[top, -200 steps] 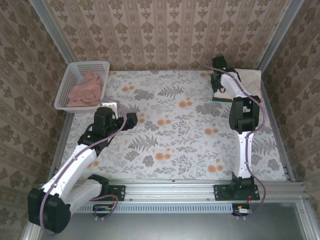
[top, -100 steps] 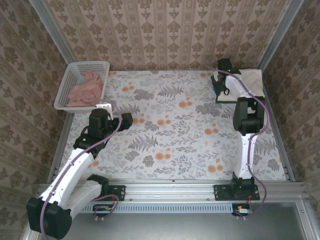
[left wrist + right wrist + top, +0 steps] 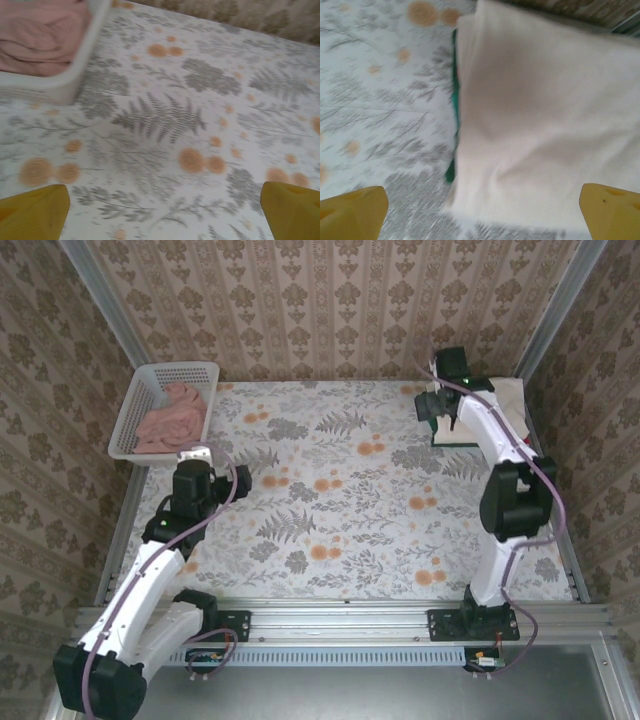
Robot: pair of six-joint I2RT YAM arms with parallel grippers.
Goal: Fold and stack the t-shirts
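Top view: a worktop [image 3: 350,500] covered in a floral print, with 2 arms mounted at its near edge. At the far left corner stands a white lattice basket [image 3: 127,418] holding a crumpled pinkish t-shirt [image 3: 170,420]. At the far right corner a folded cream-white t-shirt [image 3: 505,400] lies on top of a dark green t-shirt [image 3: 450,440], of which only a narrow strip at the edge shows. The left arm [image 3: 160,550] reaches toward the basket, its wrist just near of the basket's near right corner. The right arm [image 3: 500,490] reaches to the far right, its wrist above the left part of the stack.

Left wrist view: the left fingers [image 3: 35,210] are spread wide and hold nothing. They hang over bare worktop, with the basket corner and the pinkish cloth at the upper left.

Right wrist view: the right fingers [image 3: 612,210] are spread wide and hold nothing. Between them lies the cream-white t-shirt, with the green edge along its left side. The tips do not touch the cloth.
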